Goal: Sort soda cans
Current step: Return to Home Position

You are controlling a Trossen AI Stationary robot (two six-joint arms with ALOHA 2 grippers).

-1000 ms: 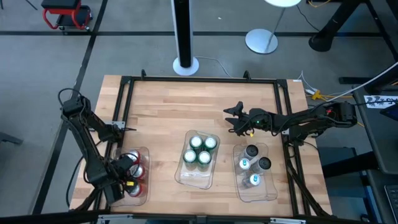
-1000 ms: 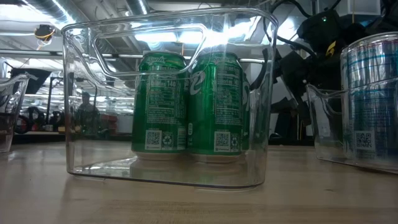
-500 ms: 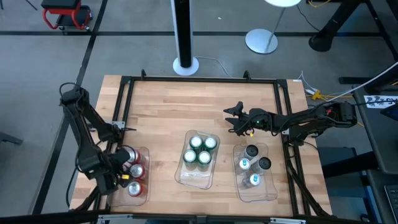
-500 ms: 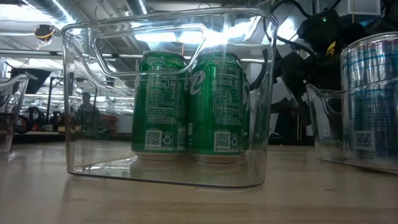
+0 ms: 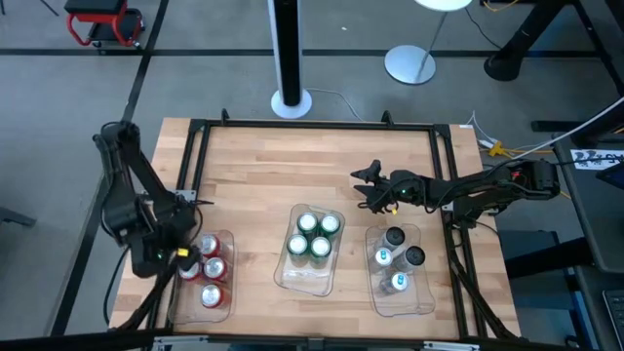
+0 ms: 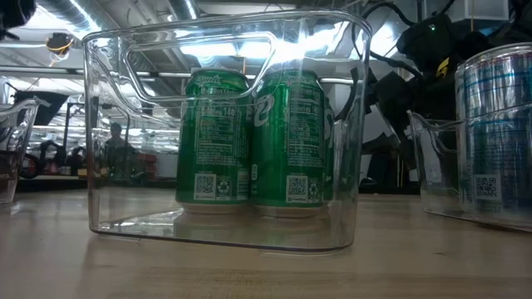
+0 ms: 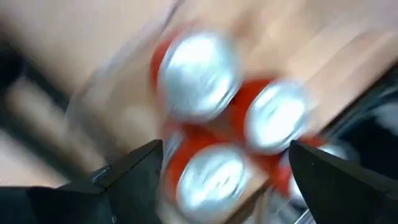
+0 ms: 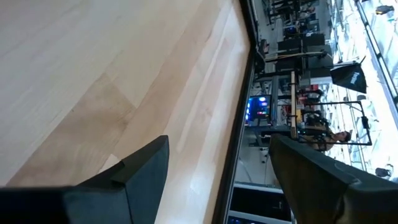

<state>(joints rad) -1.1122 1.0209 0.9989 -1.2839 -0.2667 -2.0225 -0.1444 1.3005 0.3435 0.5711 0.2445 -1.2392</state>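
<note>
Three clear trays (image 5: 304, 283) are counted in a row along the near edge of the table (image 5: 263, 166): one by the left corner, one in the middle, one toward the right corner. Four green cans (image 5: 308, 222) are counted in the middle one and four silver cans (image 5: 395, 237) in the right one. Of the red cans (image 5: 210, 294) in the left one, three are seen plainly from above and a fourth is partly covered. Two dark arms are counted.
</note>
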